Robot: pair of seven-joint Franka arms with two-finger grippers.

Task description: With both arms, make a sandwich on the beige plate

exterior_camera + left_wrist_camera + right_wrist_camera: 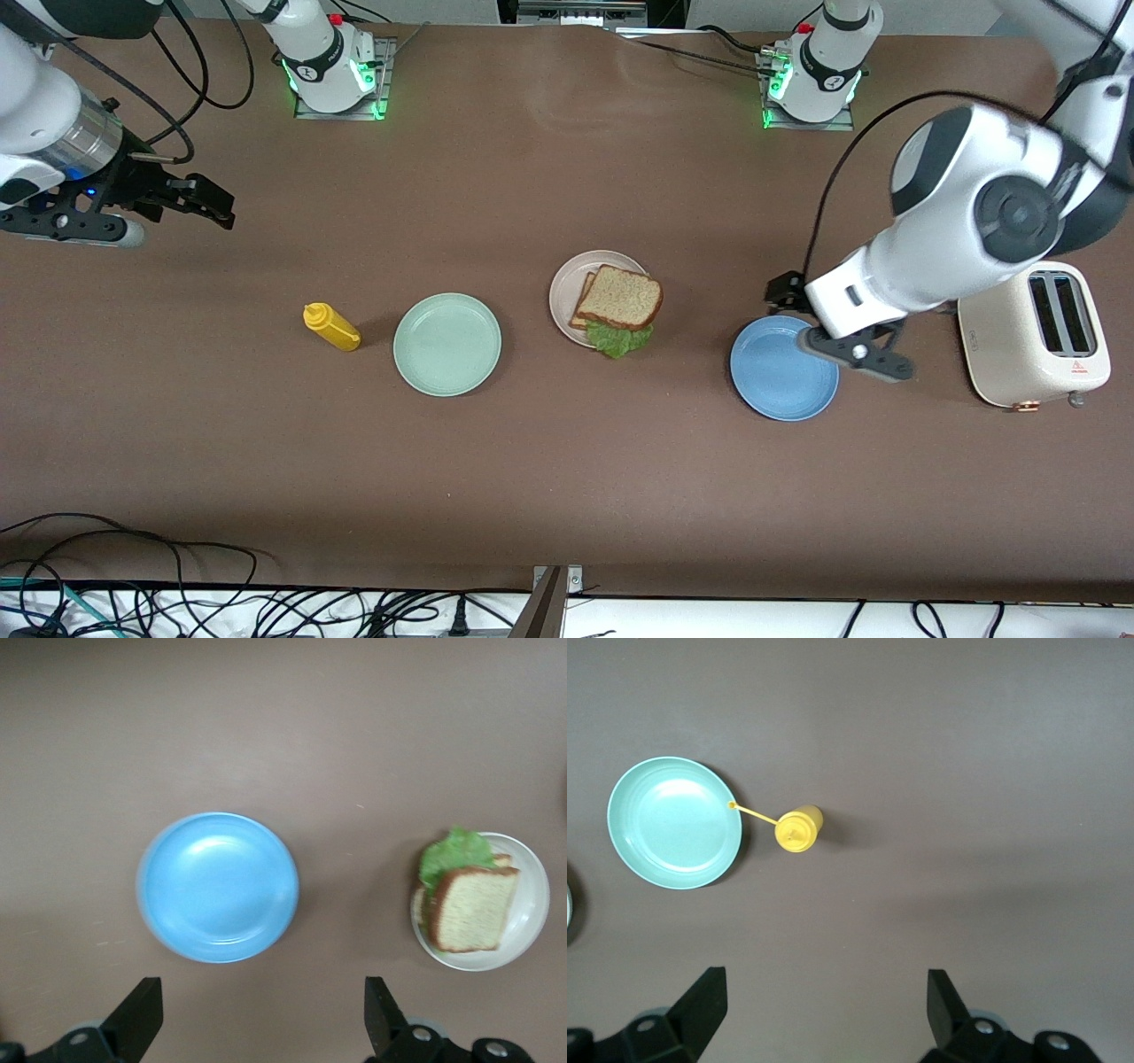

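Note:
The sandwich (620, 297) lies on the beige plate (563, 282) at the table's middle: two brown bread slices with a green lettuce leaf (620, 339) sticking out over the rim. The left wrist view also shows the sandwich (474, 908) and the beige plate (533, 904). My left gripper (784, 292) hangs open and holds nothing, over bare table by the blue plate's rim; its fingers (142, 1010) stand wide apart. My right gripper (208, 202) is open and holds nothing too, up over the table toward the right arm's end, well away from the sandwich.
A blue plate (780, 372) lies toward the left arm's end, with a cream toaster (1032, 337) at that end past it. A mint-green plate (447, 344) and a yellow mustard bottle (331, 327) lie toward the right arm's end. Cables run along the table's near edge.

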